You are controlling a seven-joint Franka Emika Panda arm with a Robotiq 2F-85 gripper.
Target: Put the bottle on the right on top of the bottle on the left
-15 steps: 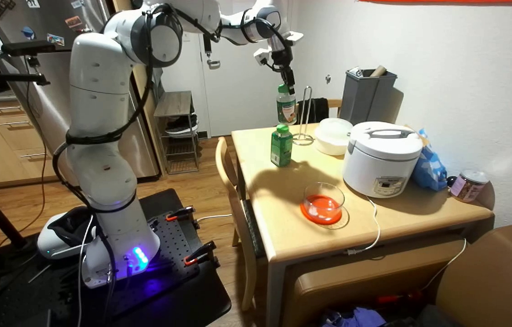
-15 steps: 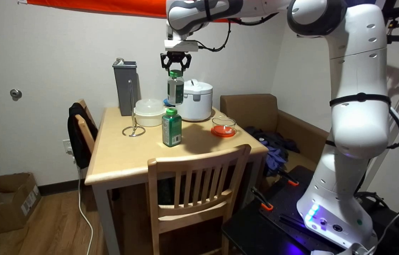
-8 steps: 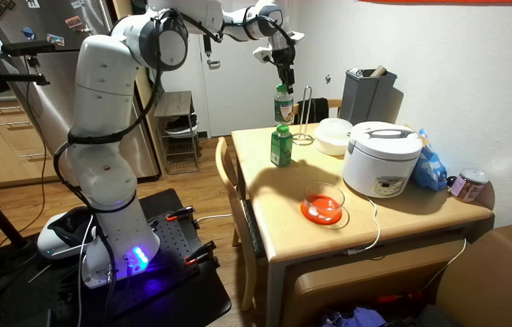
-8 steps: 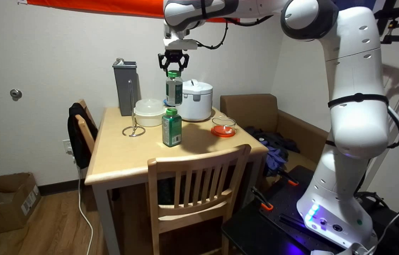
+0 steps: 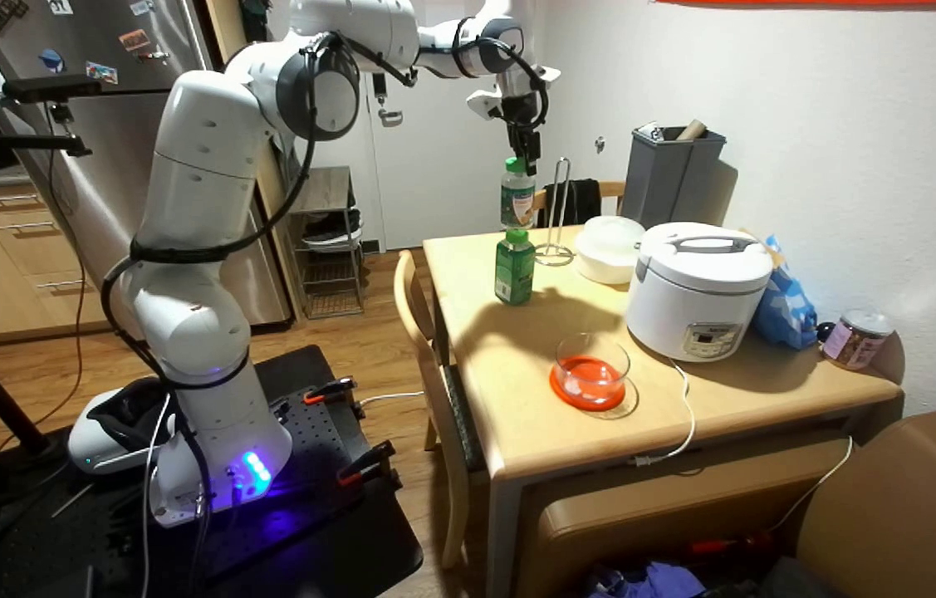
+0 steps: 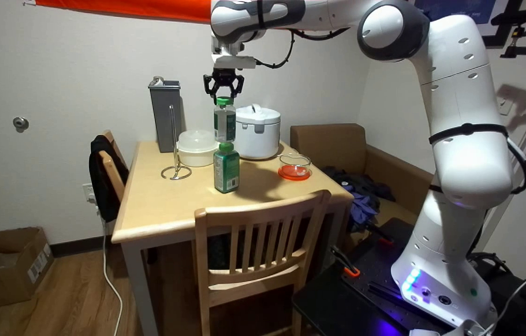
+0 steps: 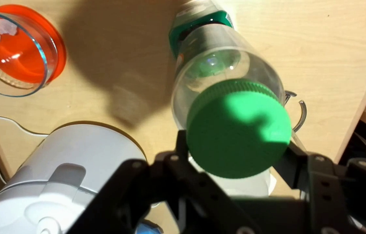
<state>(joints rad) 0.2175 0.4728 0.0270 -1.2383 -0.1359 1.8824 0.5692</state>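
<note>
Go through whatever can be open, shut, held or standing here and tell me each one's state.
Upper bottle: capped, gripped, roughly upright
Lower bottle: capped, standing below it; contact unclear
Hand: shut on upper bottle
Rice cooker: shut; on or off, can't tell
White tub: covered
Glass bowl: uncovered
Jar: closed

Wrist view: upper bottle (image 7: 238,130) hides much of lower bottle (image 7: 199,20), itself cropped at top edge. Glass bowl (image 7: 44,58) cut at left, rice cooker (image 7: 88,152) at bottom; gripper (image 7: 238,152) blurred. Labels (image 6: 221,170) too small to read in both exterior views. Bottle-on-bottle contact uncertain from these angles.
</note>
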